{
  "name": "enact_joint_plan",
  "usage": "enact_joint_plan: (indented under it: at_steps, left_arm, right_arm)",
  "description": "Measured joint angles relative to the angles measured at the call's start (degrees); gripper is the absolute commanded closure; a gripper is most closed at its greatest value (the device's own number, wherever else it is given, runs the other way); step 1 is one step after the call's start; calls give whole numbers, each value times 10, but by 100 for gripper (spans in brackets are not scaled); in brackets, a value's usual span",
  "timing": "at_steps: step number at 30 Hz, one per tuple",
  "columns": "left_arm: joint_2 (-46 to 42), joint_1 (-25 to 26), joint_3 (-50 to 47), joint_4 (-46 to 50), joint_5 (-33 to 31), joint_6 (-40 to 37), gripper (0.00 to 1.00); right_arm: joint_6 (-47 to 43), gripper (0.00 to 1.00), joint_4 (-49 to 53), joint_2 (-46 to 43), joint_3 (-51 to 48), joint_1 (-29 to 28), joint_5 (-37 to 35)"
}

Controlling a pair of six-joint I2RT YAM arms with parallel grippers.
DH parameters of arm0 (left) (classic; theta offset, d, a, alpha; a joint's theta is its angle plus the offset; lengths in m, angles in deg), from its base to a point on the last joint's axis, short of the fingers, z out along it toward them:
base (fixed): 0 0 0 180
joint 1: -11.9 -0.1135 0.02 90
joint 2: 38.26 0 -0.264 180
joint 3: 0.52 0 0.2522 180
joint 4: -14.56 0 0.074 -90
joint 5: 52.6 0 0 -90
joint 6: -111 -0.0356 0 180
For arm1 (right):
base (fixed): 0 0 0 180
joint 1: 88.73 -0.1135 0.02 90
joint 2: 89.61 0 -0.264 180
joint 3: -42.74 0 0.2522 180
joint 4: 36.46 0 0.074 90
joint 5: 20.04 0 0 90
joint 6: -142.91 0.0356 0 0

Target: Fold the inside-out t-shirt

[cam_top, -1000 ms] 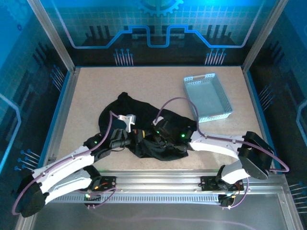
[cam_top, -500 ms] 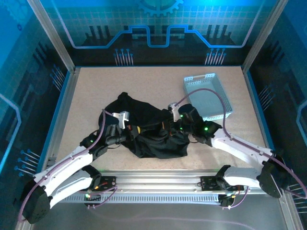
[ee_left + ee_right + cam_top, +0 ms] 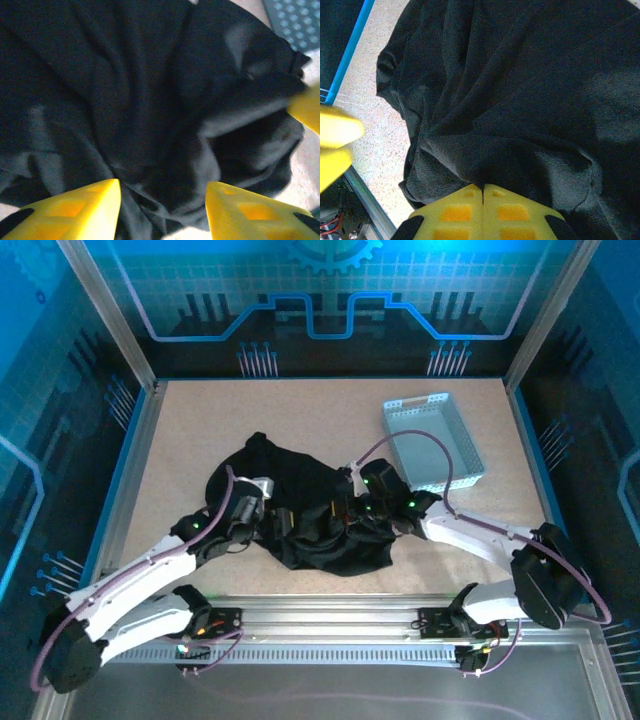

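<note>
The left gripper (image 3: 162, 194), shut a moment ago, is being opened off the t-shirt (image 3: 300, 480), which is still being pinched by the right gripper (image 3: 483, 189), likely for regrasping.

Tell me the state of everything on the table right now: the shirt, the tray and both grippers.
t-shirt: crumpled in a heap, not yet folded.
tray: upright, empty.
left gripper: open, fingers apart over the fabric.
right gripper: shut, pinching a fold of the t-shirt.
</note>
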Motion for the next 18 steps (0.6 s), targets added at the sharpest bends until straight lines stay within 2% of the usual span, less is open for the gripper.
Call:
enact_joint_plan:
  at_steps: [3, 6, 11, 18]
  left_arm:
    - [13, 98, 42, 38, -53, -3, 47]
    - [75, 149, 76, 68, -97, 0, 53]
    - [168, 172, 89, 76, -111, 23, 53]
    - [195, 171, 89, 48, -111, 100, 50]
  right_arm:
    - [0, 100, 0, 9, 17, -7, -3]
    - [0, 100, -1, 9, 26, -12, -6]
    - [0, 100, 2, 9, 28, -15, -13]
    - [0, 100, 3, 4, 26, -16, -23]
